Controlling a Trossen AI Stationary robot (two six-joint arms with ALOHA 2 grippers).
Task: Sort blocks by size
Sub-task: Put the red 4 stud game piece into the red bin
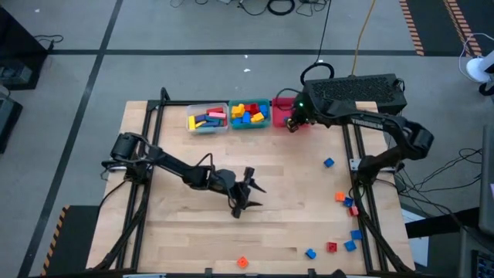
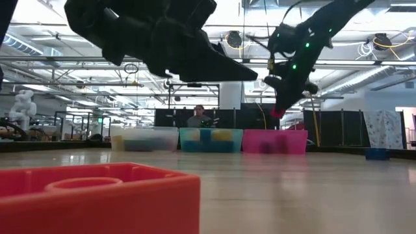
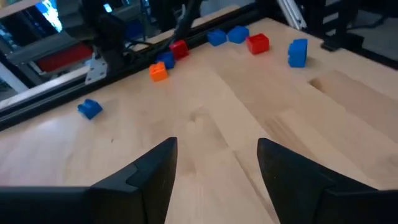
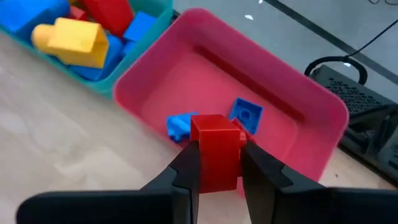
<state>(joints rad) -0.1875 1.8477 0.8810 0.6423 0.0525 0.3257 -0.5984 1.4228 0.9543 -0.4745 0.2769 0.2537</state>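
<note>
My right gripper (image 4: 217,168) is shut on a small red block (image 4: 214,140) and hangs over the near rim of the red bin (image 4: 298,93) at the table's far side. Two small blue blocks (image 4: 247,114) lie on that bin's floor. Medium blocks fill the teal bin (image 1: 250,113), and long blocks lie in the clear bin (image 1: 208,117). Several loose blocks (image 1: 349,202) rest on the table near its right edge, and an orange one (image 1: 242,262) sits at the front edge. My left gripper (image 1: 251,193) stands open above mid-table with nothing between its fingers. My right gripper pinches the small red block by two opposite sides (image 4: 200,155) between its two fingers. The fingers slant down toward the far edge. The block's outer end sticks out past the fingertips, and it is lifted clear above the red bin's near rim.
The three bins stand side by side along the far edge. Black frame rails (image 1: 359,177) run along the table's left and right sides. A dark box (image 1: 355,91) sits behind the red bin. Bare wood (image 1: 293,201) spreads between my left gripper and the loose blocks.
</note>
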